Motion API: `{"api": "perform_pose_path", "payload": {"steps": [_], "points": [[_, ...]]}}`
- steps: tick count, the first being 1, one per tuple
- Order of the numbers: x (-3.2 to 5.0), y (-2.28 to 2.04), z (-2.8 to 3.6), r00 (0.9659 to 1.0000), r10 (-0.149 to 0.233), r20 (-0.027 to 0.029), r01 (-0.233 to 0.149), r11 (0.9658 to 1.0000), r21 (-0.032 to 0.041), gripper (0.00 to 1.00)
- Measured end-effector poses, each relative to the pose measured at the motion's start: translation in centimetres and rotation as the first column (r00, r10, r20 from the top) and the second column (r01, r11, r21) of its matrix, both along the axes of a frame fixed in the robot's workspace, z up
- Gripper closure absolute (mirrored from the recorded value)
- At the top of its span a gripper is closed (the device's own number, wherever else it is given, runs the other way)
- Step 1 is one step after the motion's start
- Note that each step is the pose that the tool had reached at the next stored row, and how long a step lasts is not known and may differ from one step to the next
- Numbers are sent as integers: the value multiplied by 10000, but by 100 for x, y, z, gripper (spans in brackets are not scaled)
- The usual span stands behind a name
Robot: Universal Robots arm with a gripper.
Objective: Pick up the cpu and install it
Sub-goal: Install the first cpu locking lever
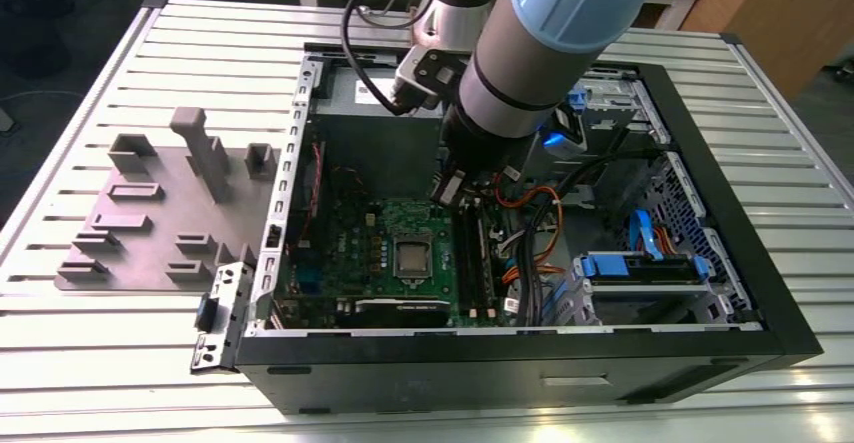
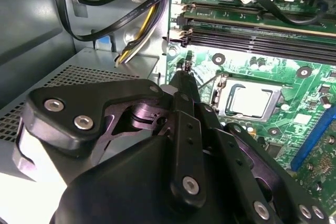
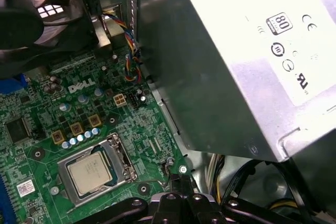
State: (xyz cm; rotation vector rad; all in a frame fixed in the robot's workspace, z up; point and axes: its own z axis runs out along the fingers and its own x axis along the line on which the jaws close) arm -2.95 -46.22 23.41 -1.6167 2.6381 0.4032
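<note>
Because the cpu (image 2: 251,100) is already lying flat in its socket on the green board (image 3: 79,129), I am hovering the gripper (image 2: 181,80) just beside it (jaws pinched together on nothing), clear of the grey box (image 3: 236,61).

open room above cpu (image 3: 93,174), psu box (image 3: 236,61) close beside, cables (image 1: 527,253) nr

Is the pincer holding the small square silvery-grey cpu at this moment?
No; the small square silvery-grey cpu lies in the socket on the green motherboard, apart from the black pincer.
</note>
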Motion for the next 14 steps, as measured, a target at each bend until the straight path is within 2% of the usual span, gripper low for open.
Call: {"api": "perform_pose_path", "payload": {"steps": [5, 14], "points": [[-3, -34, 1, 10000, 39, -1, -39, 10000, -37, 89], [-31, -143, 0, 9999, 104, 16, -104, 9999, -46, 89]]}}
